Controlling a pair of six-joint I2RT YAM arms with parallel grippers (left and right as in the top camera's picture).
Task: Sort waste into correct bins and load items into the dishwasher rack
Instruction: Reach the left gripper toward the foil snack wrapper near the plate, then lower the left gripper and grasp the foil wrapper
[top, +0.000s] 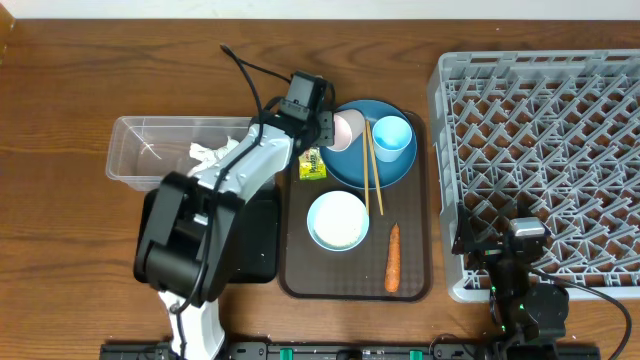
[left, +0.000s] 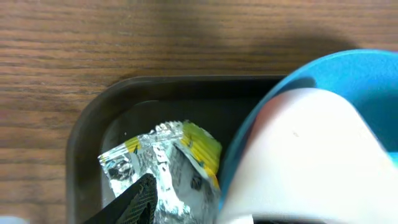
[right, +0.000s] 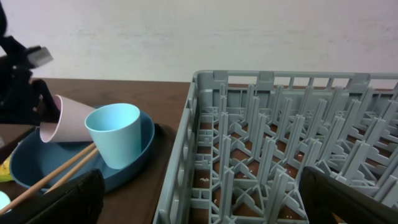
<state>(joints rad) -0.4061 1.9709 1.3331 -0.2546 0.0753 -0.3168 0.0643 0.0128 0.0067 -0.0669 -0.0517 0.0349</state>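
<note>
Pink cup (top: 343, 130), tilted on the blue plate's (top: 392, 176) edge. My left claw (top: 326, 126) appears part open at its lip. My right claw (top: 495, 238) stands apart at the rack's (top: 540, 100) near corner. Step, as I judge it: loading the cup. Next I must lift it clear of the chopsticks (top: 370, 170) and carry it to the pegs.

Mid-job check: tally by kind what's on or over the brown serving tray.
Cups: 2 (pink cup, light blue cup)
Round blue plate: 1
White bowl: 1
Wooden chopsticks: 2
Small orange carrot: 1
Crumpled silver-and-yellow wrapper: 1
Total: 8
</note>
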